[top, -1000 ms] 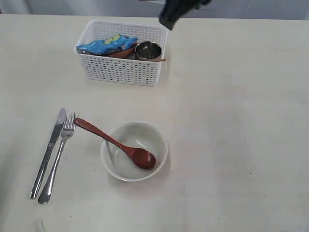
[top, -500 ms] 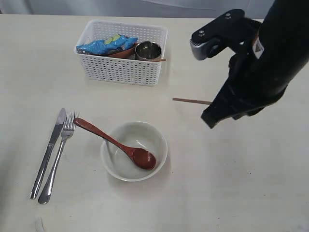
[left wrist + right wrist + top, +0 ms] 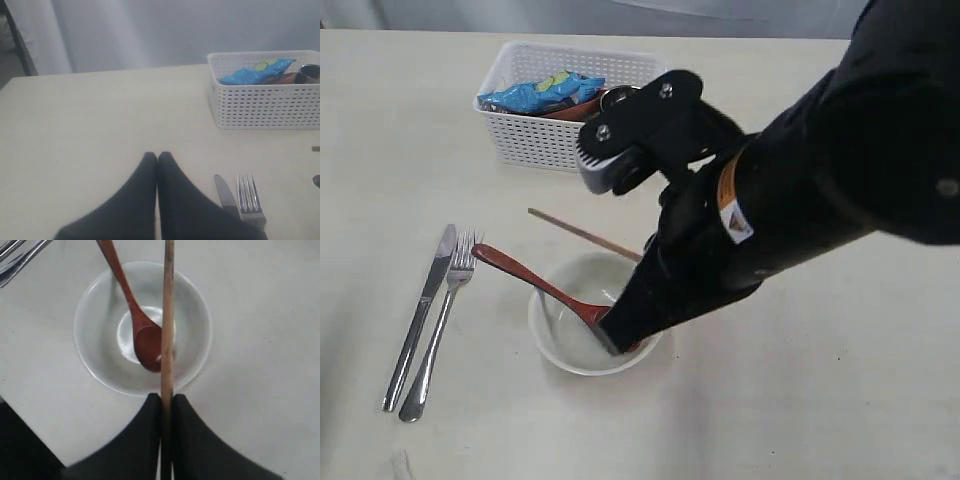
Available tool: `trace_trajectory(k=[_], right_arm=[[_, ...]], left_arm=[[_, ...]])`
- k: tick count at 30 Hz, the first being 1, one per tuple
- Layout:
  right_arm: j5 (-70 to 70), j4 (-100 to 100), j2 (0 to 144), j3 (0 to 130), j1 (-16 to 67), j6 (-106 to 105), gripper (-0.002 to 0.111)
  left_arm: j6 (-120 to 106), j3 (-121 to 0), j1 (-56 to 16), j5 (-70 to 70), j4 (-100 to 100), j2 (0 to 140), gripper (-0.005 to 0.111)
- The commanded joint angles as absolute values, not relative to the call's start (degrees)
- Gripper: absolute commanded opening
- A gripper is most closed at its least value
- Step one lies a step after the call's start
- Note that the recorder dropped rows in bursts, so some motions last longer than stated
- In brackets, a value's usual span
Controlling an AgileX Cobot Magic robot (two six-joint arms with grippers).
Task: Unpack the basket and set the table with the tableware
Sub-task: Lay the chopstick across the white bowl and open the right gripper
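My right gripper (image 3: 167, 399) is shut on the wooden chopsticks (image 3: 167, 315) and holds them above the pale bowl (image 3: 100, 340). They stick out toward the left over the table (image 3: 582, 234). The dark red spoon (image 3: 520, 272) lies in the bowl (image 3: 542, 335), handle over the rim. A steel knife (image 3: 420, 315) and fork (image 3: 440, 330) lie side by side left of the bowl. The white basket (image 3: 560, 140) stands at the back with the steel cup (image 3: 310, 74) and a reddish-brown plate (image 3: 285, 78) inside. My left gripper (image 3: 157, 156) is shut and empty, well above the table near the knife (image 3: 226, 192).
A blue chip bag (image 3: 535, 92) lies in the basket's left half. My right arm's dark bulk covers the bowl's right side and part of the basket's right end. Bare tabletop (image 3: 820, 420) stretches along the right and front.
My right arm swung from behind the basket down across the table to the bowl, carrying the chopsticks. The left gripper's side shows no change.
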State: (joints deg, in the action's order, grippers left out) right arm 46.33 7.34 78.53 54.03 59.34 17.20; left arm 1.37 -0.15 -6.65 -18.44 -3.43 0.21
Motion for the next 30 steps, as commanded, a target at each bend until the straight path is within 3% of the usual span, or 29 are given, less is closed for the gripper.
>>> trace_trajectory(k=[1,15,28,30], right_arm=[[38.53,8.06,79.06,49.86,62.13,22.47,0.000],[27.51,12.10,84.75,42.90,65.20,32.12,0.000],[31.79,10.21,87.70,42.90,66.09,27.94,0.000],[31.79,8.68,87.70,42.90,66.09,26.77,0.008]], left_arm=[[1.26,0.00,-6.52,-18.34,-3.09,0.00,0.000],[1.26,0.00,-6.52,-18.34,-3.09,0.00,0.000],[1.26,0.00,-6.52,-18.34,-3.09,0.00,0.000],[1.26,0.00,-6.52,-18.34,-3.09,0.00,0.000]])
